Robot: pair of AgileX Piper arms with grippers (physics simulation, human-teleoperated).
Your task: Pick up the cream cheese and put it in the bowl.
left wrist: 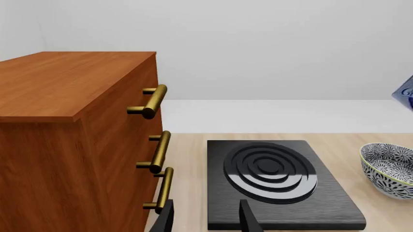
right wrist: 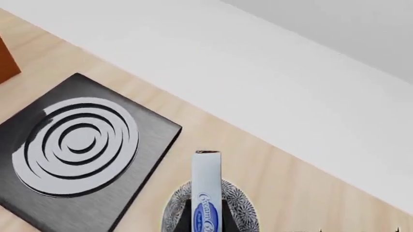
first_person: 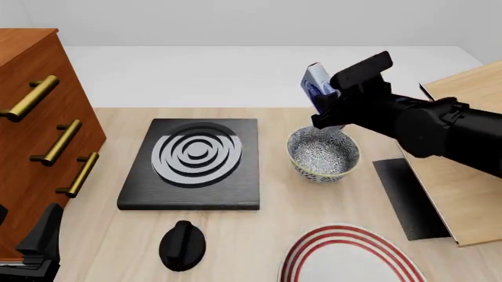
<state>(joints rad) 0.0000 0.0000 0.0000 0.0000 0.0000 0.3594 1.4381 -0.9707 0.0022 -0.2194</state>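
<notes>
The cream cheese (first_person: 314, 86) is a pale grey-blue box held on edge in the air by my right gripper (first_person: 330, 103), which is shut on it. It hangs just above the far rim of the speckled bowl (first_person: 323, 154). In the right wrist view the cream cheese (right wrist: 207, 193) stands between the fingers, with the bowl (right wrist: 240, 209) right beneath it. My left gripper (left wrist: 206, 223) is open and holds nothing, low at the table's near left by the cabinet. The left wrist view also catches the bowl (left wrist: 390, 169) and a corner of the cream cheese (left wrist: 405, 93).
A black stove plate (first_person: 192, 161) with a ringed burner lies left of the bowl. A wooden cabinet (first_person: 32, 111) with brass handles stands at the far left. A black knob (first_person: 182, 244) and a red-ringed white plate (first_person: 345, 258) sit near the front. A wooden board (first_person: 462, 158) lies at the right.
</notes>
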